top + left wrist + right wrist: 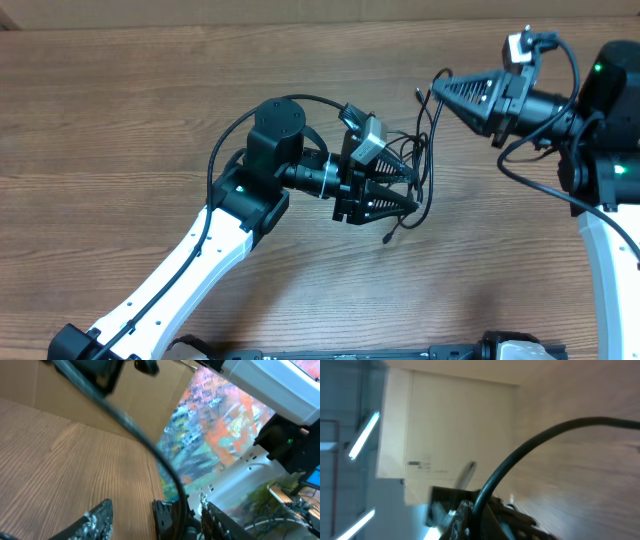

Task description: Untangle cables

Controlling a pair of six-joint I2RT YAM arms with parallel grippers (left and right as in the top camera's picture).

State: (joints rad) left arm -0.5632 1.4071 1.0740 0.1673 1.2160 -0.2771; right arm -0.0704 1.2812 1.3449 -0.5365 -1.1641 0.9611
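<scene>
Overhead view of a wooden table (pixel 150 120) with two robot arms. The left claw (pixel 408 188) lies tilted on its side, its jaws partly apart. The thin black cables (pixel 428 170) sit in a loose tangle between and just beyond its fingertips. One strand climbs from the tangle to the tip of the right claw (pixel 437 90), which points toward the left claw and is closed tight on that strand. A loose plug end (pixel 385 238) hangs just below the left claw.

The left wrist view adds what the overhead hides. A black cable (pixel 140 435) runs down into the gap between the left claw's (pixel 157 522) spread fingers (pixel 95 520). I cannot tell whether the fingers touch it.

The right wrist view is blurred. It shows one black cable (pixel 530 445) arching up and away from the pinched fingertips of the right claw (pixel 470 520). The tangle itself is out of sight here.
</scene>
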